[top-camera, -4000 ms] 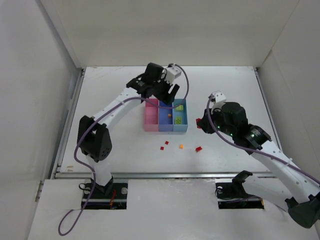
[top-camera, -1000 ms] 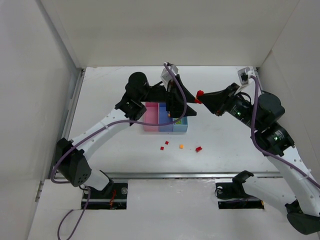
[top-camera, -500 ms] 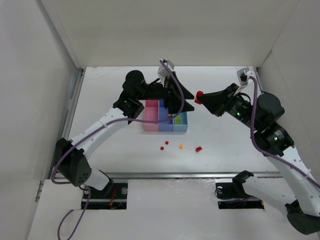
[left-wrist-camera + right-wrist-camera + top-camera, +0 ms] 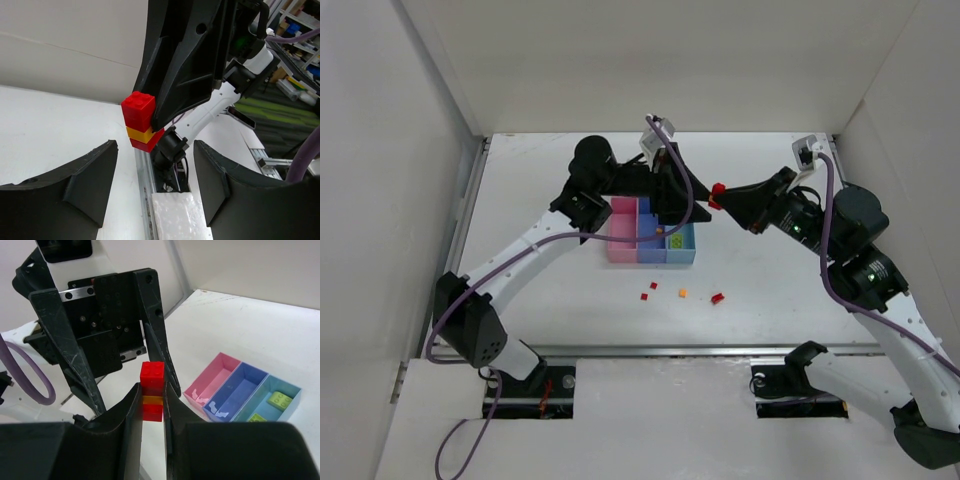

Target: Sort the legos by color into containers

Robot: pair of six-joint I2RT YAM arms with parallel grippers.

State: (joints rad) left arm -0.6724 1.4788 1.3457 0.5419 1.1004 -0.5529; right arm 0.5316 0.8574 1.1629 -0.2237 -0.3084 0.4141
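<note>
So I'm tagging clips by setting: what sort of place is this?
Probably a robotics lab test cell: plain white panel walls box in a white table, and the left wrist view shows storage shelves beyond.

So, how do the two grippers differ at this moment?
The right gripper is shut on a red-and-orange brick stack; the left gripper is open and holds nothing. The right gripper points leftward, the left gripper rightward. Both are black, face each other and hang above the table.
</note>
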